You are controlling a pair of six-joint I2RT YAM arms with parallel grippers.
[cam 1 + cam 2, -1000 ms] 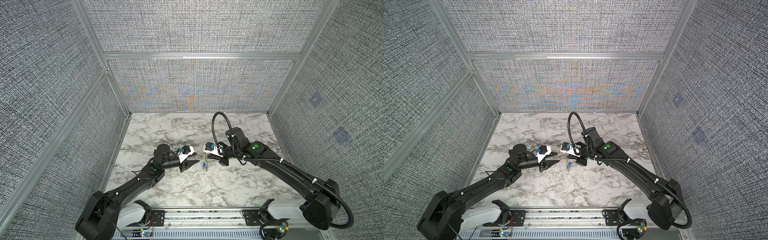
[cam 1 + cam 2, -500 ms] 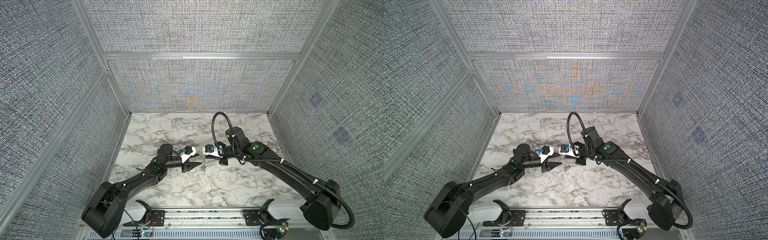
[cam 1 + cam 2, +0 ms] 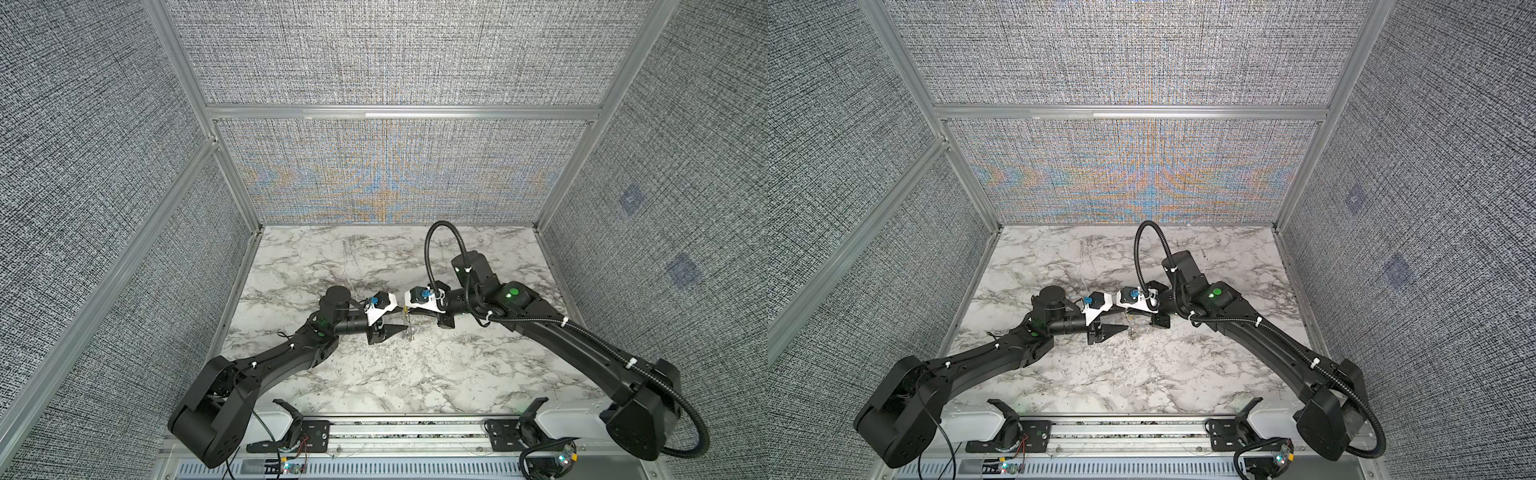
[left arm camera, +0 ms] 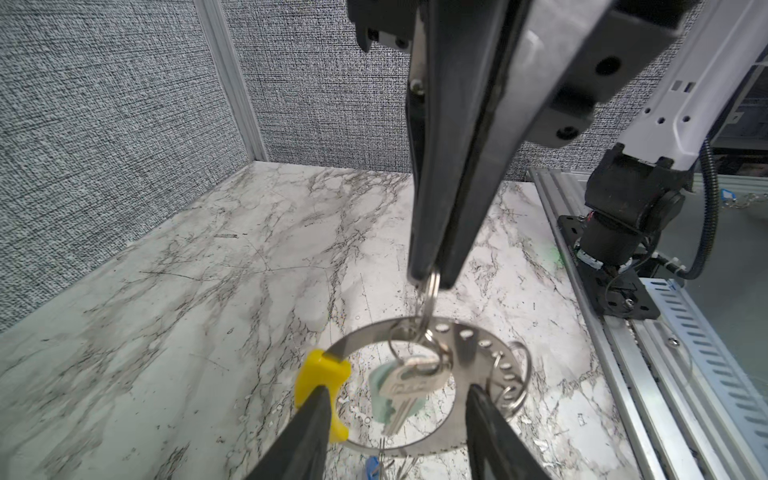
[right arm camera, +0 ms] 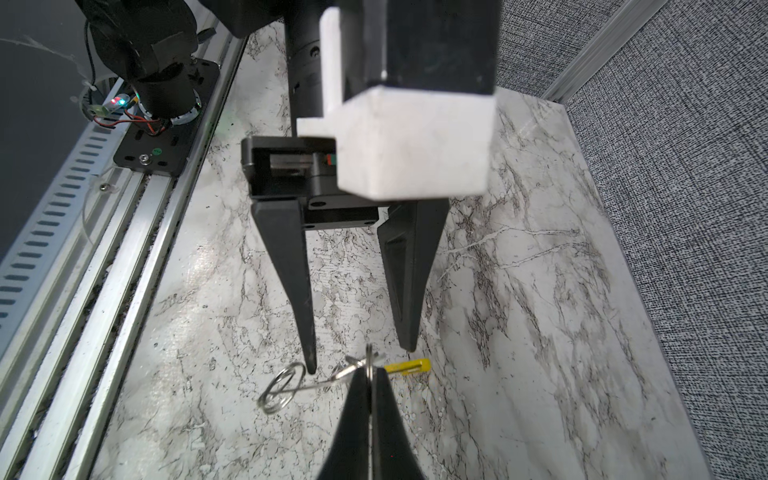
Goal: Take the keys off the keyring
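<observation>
Both left end effector (image 4: 395, 390) fingertips (image 4: 311, 415) hover near the keyring (image 4: 469, 332).

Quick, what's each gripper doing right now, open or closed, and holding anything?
Left gripper: open, fingers apart at the big keyring.
Right gripper: closed, pinching the small ring that the big keyring hangs from.

The keyring (image 4: 469, 345), a silvery hoop with yellow sleeve (image 4: 320, 374), hangs from the right claw (image 4: 430, 284). The keys (image 4: 409, 380) dangle inside it.
</observation>
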